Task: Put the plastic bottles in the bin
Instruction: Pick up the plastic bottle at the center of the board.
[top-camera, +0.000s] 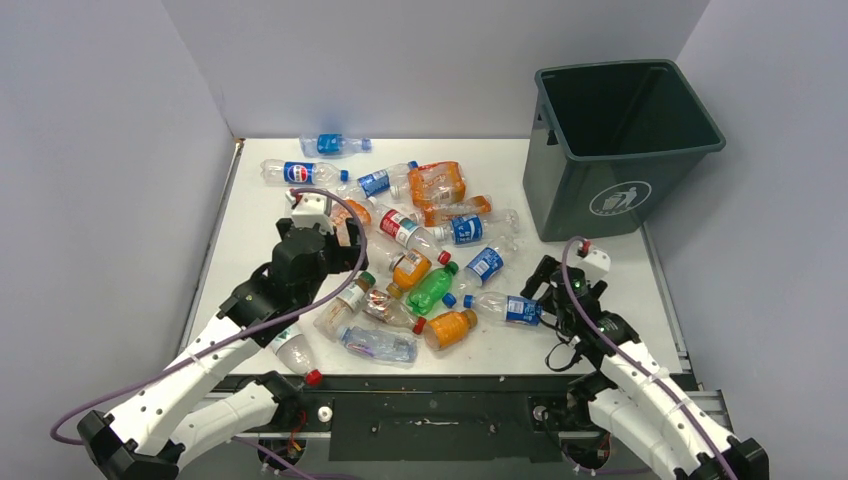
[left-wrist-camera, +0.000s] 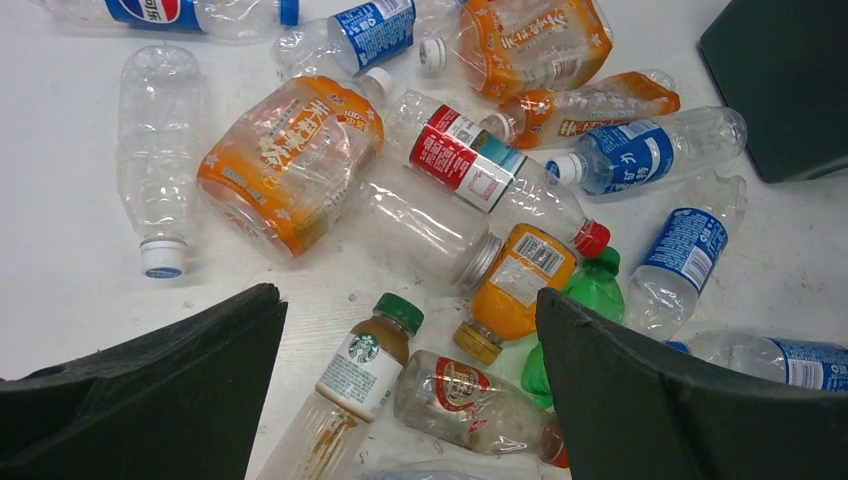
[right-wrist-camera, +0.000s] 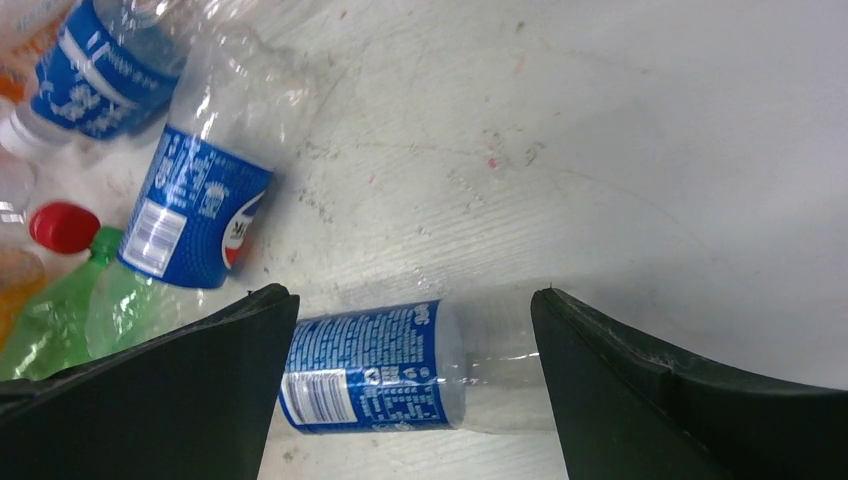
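Right pincer (right-wrist-camera: 412, 300) has its jaws wide apart, gripping nothing; a clear blue-labelled bottle (right-wrist-camera: 400, 368) lies crosswise on the table between them. Left pincer (left-wrist-camera: 410, 300), jaws equally apart, hovers over the heap of plastic bottles (left-wrist-camera: 290, 150). The bin (top-camera: 590, 195) stands upright beyond the right pincer

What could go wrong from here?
The blue-labelled clear bottle lies on its side below the open right gripper; it may roll or slip out on closing. The open left gripper hangs over packed bottles, so it could catch two or scatter them. The bin stands tall; a low carry might hit its wall.
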